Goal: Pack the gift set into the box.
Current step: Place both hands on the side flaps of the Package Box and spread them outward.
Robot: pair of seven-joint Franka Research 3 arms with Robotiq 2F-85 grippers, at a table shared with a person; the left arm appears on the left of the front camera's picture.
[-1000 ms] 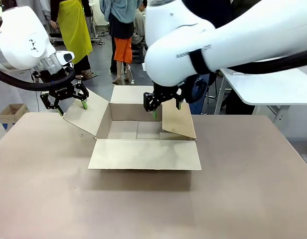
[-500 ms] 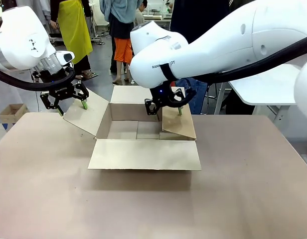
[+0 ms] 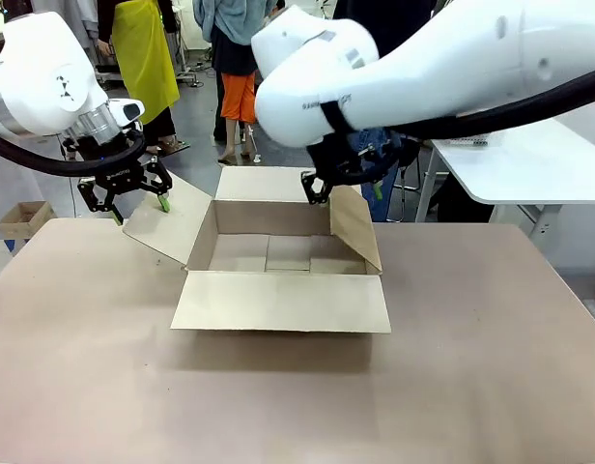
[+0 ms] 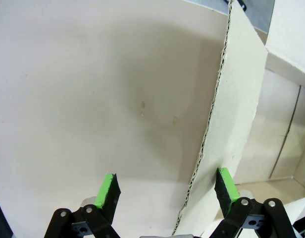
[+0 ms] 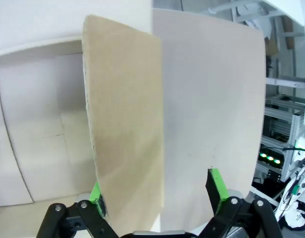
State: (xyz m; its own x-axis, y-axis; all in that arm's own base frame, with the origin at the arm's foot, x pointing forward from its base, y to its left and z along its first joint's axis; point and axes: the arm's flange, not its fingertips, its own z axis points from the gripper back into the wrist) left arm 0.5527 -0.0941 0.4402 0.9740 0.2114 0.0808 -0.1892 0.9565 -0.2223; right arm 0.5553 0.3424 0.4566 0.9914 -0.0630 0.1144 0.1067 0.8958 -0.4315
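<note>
Right hand point(image 3: 343, 193), fingers apart astride right flap point(image 3: 355, 227): flap has swung from inward lean to near upright, clearing box point(image 3: 278, 253) mouth for packing. Left hand point(image 3: 141, 208), fingers apart, straddles left flap point(image 3: 167, 224), seemingly without contact. Box open at table point(image 3: 278, 406) centre, floor bare. People point(image 3: 238, 68) stand beyond far edge.

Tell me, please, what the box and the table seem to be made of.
The box looks like brown corrugated cardboard, matte: the cut edge of a flap shows wavy fluting in the left wrist view. The table looks like smooth, matte beige laminate or board; I cannot tell which.
</note>
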